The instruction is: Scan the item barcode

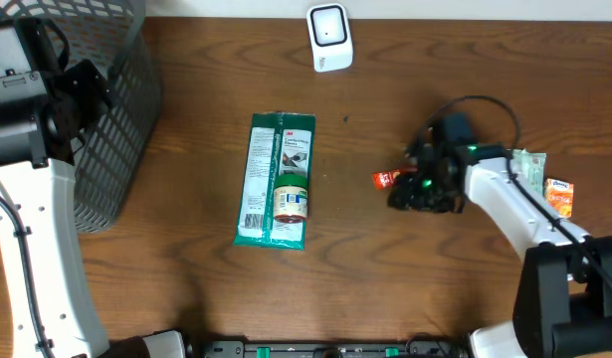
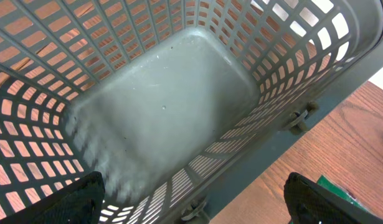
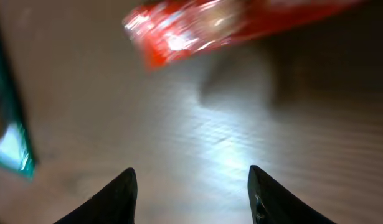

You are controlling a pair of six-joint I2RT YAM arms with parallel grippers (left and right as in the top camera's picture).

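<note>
**Red packet lies just past open fingers — a light, slippery pick**

The right gripper hangs low over the table with its fingers apart and only bare wood between them. The red packet lies just ahead of the fingertips, not between them. It is blurred in the wrist view, so its print and any barcode cannot be made out. From overhead it sits right of centre, well apart from the white scanner at the far edge of the table and from the green package in the middle.

The packet looks like a small, glossy film sachet. It is probably light, soft and crinkly, and apt to skate across the wood or fold if pinched at a corner. A grip across its narrow width near the middle, with the fingers pressed down to the table first, should hold best. That grip ought to leave a flat face uncovered for the scanner.

The left gripper is spread wide and holds nothing — it hovers over the grey basket.
</note>
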